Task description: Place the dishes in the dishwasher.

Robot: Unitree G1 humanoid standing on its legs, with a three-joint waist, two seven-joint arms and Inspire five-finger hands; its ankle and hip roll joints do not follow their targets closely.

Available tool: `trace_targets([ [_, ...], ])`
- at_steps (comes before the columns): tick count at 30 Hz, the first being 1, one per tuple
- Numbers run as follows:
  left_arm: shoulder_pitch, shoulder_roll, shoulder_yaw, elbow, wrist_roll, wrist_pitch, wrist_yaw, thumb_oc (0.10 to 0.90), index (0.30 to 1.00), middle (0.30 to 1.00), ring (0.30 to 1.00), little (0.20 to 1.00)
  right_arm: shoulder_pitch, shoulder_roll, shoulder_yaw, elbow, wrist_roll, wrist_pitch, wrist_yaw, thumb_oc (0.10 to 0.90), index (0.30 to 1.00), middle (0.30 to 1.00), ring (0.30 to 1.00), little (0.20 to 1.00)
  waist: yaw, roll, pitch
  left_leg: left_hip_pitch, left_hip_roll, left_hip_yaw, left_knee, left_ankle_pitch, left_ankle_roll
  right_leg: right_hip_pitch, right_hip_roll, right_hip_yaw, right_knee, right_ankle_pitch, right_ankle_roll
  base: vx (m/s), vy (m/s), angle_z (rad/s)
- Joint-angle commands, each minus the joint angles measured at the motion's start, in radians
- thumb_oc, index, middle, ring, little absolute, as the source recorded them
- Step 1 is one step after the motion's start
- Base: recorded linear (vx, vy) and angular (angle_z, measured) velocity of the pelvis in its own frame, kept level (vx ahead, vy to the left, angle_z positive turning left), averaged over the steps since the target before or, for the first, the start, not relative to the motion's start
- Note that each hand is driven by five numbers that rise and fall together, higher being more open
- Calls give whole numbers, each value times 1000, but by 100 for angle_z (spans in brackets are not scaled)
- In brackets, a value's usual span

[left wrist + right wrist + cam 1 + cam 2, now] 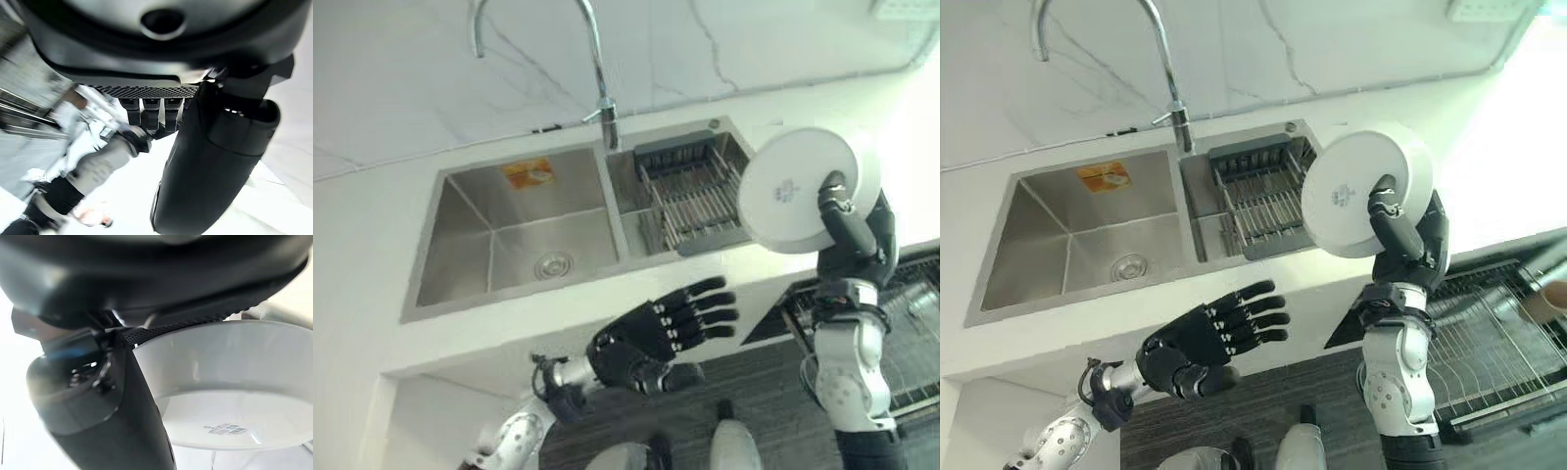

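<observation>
Counter [558, 304]: white, marble wall behind; double sink [524, 225] with drainer rack [690, 201].
Right hand [852, 225]: grips white plate [798, 191] upright above counter's front edge.
Left hand [666, 328]: fingers spread, empty.
Dishwasher rack [1489, 343]: pulled out, lower right.

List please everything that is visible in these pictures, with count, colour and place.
plate: one, white, held up on edge over the counter, underside facing the camera.
sink: one, steel, two basins set in the counter.
drying rack: one, grey wire, in the right basin.
tap: one, chrome, behind the sink.
counter: one, white.
dishwasher rack: one, wire, pulled out at lower right.
left hand: dark, open, before the counter edge.
right hand: dark, pinching the plate.
</observation>
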Motion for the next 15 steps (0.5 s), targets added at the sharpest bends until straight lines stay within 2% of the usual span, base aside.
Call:
trace_targets([
  [1,-21,52,-13,-176,35,-96,-118,800,900,900,900,900,-180,-51,-17,-41,64,-170,109,400,300,300,300,300,42,5,-71,135,45,-222,-19,-72,-160,131,7,56,-104,159,40,-278,9,-82],
  [2,-57,71,-68,-172,63,-75,-78,800,900,900,900,900,-178,-59,6,-53,76,-199,117,400,300,300,300,300,54,1,-87,114,57,-202,-19,-71,-155,178,-47,41,-104,161,49,-204,-36,-54],
  [3,-68,67,-82,-168,79,-68,-60,800,900,900,900,900,-176,-57,10,-58,72,-197,114,400,300,300,300,300,56,-2,-90,111,58,-198,-19,-71,-154,185,-56,42,-104,157,52,-166,-172,-65],
  [5,-102,62,-151,-129,274,-40,47,800,900,900,900,900,-154,-41,25,-109,78,-174,122,400,300,300,300,300,54,-27,-101,93,62,-212,-19,-73,-163,184,-70,73,-104,123,67,-61,-302,-58],
  [8,-79,91,-153,-119,376,-3,64,800,900,900,900,900,-83,-47,16,-166,180,-108,229,400,300,300,300,300,52,-42,-113,90,74,-224,-19,-72,-172,181,-55,91,-104,73,78,-14,-287,-34],
  [10,-55,111,-130,-118,467,34,117,800,900,900,900,900,-43,-54,36,-194,165,-98,282,400,300,300,300,300,50,-44,-115,94,104,-208,-19,-67,-185,178,-45,85,-104,35,81,-45,-295,-24],
  [12,-47,125,-132,-84,527,65,195,800,900,900,900,900,-26,-64,60,-213,129,-97,292,400,300,300,300,300,44,-43,-118,97,140,-190,-19,-54,-197,184,-16,79,-104,-15,78,-31,-295,-40],
  [14,-34,108,-124,-28,510,96,301,800,900,900,900,900,-5,-69,63,-226,127,-94,308,400,300,300,300,300,38,-44,-120,98,171,-182,-19,-40,-209,189,16,81,-104,-50,77,-28,-323,-94],
  [15,-26,87,-116,18,482,89,333,800,900,900,900,900,7,-71,59,-227,126,-93,315,400,300,300,300,300,35,-47,-121,97,189,-178,-19,-31,-215,191,34,81,-104,-67,75,-36,-353,-40],
])
